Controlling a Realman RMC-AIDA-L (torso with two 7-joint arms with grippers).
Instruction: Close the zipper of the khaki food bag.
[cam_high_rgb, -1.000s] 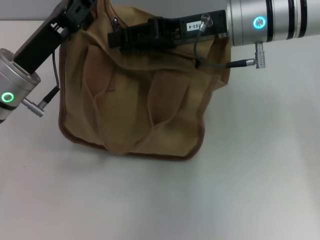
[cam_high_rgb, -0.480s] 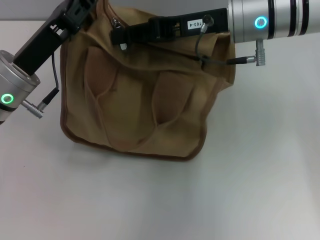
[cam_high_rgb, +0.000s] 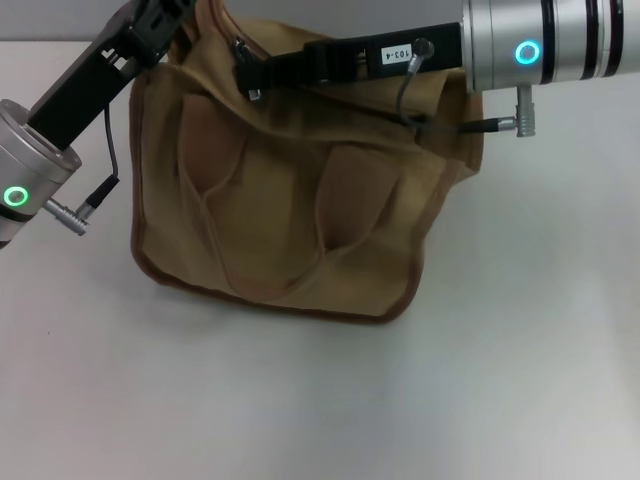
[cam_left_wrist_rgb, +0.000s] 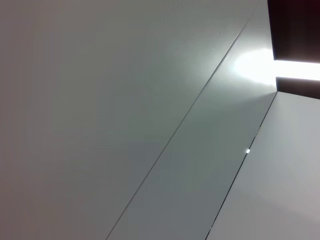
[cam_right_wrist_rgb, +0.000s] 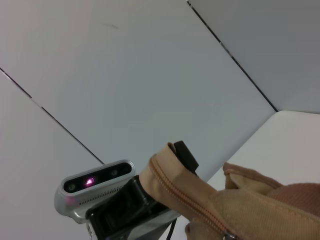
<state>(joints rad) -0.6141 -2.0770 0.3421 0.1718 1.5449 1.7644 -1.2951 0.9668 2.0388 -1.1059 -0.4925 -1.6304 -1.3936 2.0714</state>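
Meanwhile both grippers meet the khaki food bag (cam_high_rgb: 290, 200) top.

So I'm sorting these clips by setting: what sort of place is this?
Probably a lab or test bench, not a home: a boxy tan canvas food bag sits alone on a plain white tabletop, with bare pale wall panels behind it.

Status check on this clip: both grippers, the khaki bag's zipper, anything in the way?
Left gripper at the tan canvas food bag's top left corner. Right gripper at the small silver zipper pull; grip unconfirmed. No obstruction seen.
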